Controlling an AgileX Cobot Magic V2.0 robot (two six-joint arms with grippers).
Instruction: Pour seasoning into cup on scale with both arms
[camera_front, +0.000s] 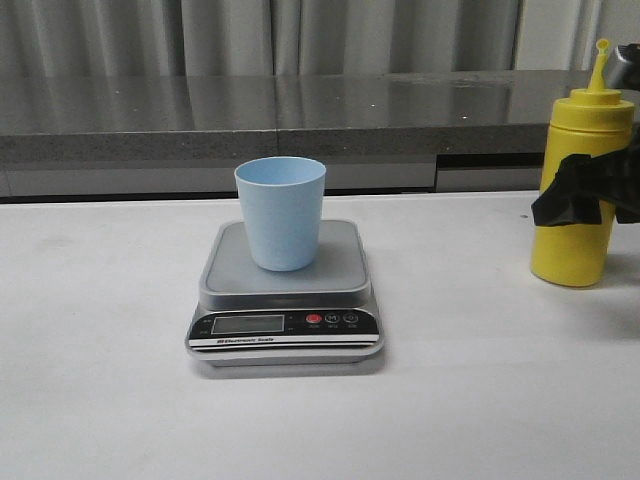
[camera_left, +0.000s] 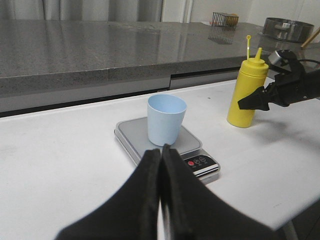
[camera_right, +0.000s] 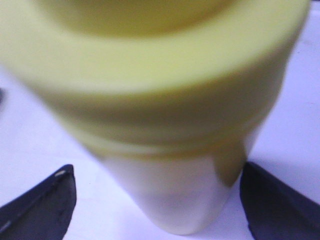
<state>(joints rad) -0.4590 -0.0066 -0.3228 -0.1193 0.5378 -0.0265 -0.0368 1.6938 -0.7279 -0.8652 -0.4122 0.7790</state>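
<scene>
The pale blue cup (camera_front: 281, 212) stands upright on the grey platform of the scale (camera_front: 225, 272) at the table's middle. The yellow seasoning bottle (camera_front: 572, 250) stands upright on the table at the far right. My right gripper (camera_front: 580, 195) is open around the bottle's middle. In the right wrist view its fingers (camera_right: 45, 205) sit either side of the bottle (camera_right: 165, 100), the left one clearly apart from it. My left gripper (camera_left: 161, 149) is shut and empty, held high and well back from the scale (camera_left: 131, 131) and cup (camera_left: 165, 120). It is out of the front view.
A grey stone counter (camera_front: 300, 110) runs along the back of the white table (camera_front: 100, 350). A wire basket (camera_left: 223, 19) and a metal pot (camera_left: 285, 27) sit far back on the counter. The scale's black panel (camera_front: 285, 323) faces the front.
</scene>
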